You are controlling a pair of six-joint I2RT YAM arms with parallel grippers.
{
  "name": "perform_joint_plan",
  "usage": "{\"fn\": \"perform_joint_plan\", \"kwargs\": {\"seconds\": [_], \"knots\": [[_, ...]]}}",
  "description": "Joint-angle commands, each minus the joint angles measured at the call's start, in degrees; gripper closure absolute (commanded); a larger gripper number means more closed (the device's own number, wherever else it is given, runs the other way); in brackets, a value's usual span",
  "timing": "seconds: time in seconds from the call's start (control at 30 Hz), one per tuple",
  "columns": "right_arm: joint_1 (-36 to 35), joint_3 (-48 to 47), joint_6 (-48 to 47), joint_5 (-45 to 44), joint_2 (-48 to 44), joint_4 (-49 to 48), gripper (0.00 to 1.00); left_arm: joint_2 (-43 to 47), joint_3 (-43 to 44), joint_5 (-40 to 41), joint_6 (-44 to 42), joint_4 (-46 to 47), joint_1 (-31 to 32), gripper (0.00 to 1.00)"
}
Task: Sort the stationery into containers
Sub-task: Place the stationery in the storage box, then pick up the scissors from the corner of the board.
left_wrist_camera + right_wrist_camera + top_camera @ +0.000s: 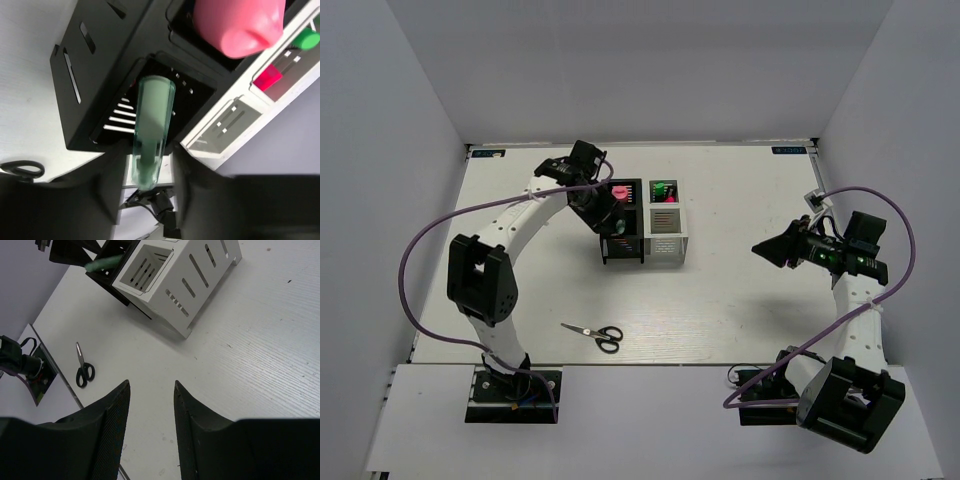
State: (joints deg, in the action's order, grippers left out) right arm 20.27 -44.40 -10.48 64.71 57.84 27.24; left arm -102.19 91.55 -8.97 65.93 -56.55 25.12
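Pale green and translucent, the capsule [151,127] is pinched between the fingers [112,185] of the left gripper [147,167]. Its long axis runs in line with them, and its free end points into the mouth of the near black box [80,115]. One end sits in the grip while the rest hangs over that box's slatted inside.

The four boxes stand pressed together in a square. Behind the near black one, the far black box [638,196] holds an upright pink tube [235,22]. In the far white box [678,190], highlighters show a green cap [306,37] and a pink cap [267,77]. The near white box [200,275] shows only bare slatted walls inside.

Black-handled scissors [595,334] lie flat on the table [740,300], well apart from the boxes and toward the near edge.

The right gripper [150,405] hangs off to the right, its fingers moderately spread and holding nothing.
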Motion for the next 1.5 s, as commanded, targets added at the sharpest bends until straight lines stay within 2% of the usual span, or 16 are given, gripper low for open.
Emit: {"fn": "perform_joint_plan", "kwargs": {"seconds": [0.0, 0.27, 0.37, 0.43, 0.5, 0.53, 0.67, 0.7, 0.8, 0.93, 0.97, 1.0, 1.03, 1.17, 1.23, 1.47], "knots": [[0.56, 0.1, 0.2, 1.91, -0.28, -0.26, 0.56, 0.42, 0.91, -1.22, 0.16, 0.66, -0.87, 0.45], [0.91, 0.28, 0.37, 2.44, -0.28, -0.18, 0.56, 0.59, 3.02, -2.53, -0.19, 0.83, -1.13, 0.33], [0.82, 0.19, 0.11, 2.44, -0.45, 0.09, 0.56, 2.08, 5.3, -3.42, -2.9, 1.62, -0.26, 0.47], [0.73, 0.11, -0.33, 2.53, -0.54, 0.18, 0.6, 3.31, 10.11, -3.07, -6.75, 0.41, 1.15, 0.74], [0.56, -0.07, -1.73, 4.19, -0.45, 0.26, 0.81, 4.01, 14.35, -2.02, -13.79, -0.74, 3.96, 1.0], [0.3, -0.85, -4.78, 5.07, -0.1, 2.18, 1.0, 5.58, 16.01, -1.23, -19.21, -2.66, 4.75, 1.0], [-3.98, -7.42, -39.09, 16.49, 3.57, 24.82, 0.89, 18.82, 1.97, 5.67, -40.65, -1.81, 10.8, 0.94], [-5.32, -9.11, -55.19, 15.98, 4.81, 37.14, 0.79, 23.74, -1.08, 8.68, -42.01, -2.07, 13.26, 0.65], [-12.06, -17.96, -68.51, 11.87, 10.17, 46.66, 0.46, 34.19, -16.9, 18.89, -43.79, -3.13, 17.31, 0.46], [-20.17, -22.84, -48.3, 2.38, 15.1, 33.71, 0.43, 41.72, -33.09, 25.48, -39.84, -1.98, 26.36, 0.42], [-22.62, -22.31, -30.92, -0.52, 14.84, 23.4, 0.5, 41.9, -34.06, 26.97, -40.44, -1.89, 27.95, 0.48], [-24.73, -19.87, -26.65, -8.55, 13.54, 15.46, 0.86, 41.12, -35.81, 27.86, -41.75, -1.37, 31.35, 0.58], [-26.49, -18.71, -23.3, -11.24, 12.91, 8.77, 1.0, 39.98, -36.43, 28.22, -43.24, -0.32, 34.7, 0.84], [-28.71, -13.8, -13.26, -12.6, 9.23, 3.26, 0.96, 34.26, -35.75, 24.8, -60.43, 3.9, 40.44, 0.99], [-29.32, -11.86, -12.2, -12.24, 7.82, 2.81, 0.77, 30.24, -34.95, 20.96, -68.45, 7.07, 40.71, 0.94], [-29.24, -4.47, -12.63, -14.61, 1.31, 3.08, 0.68, 16.43, -29.15, 11.11, -79.29, 8.83, 34.74, 0.71]]}}
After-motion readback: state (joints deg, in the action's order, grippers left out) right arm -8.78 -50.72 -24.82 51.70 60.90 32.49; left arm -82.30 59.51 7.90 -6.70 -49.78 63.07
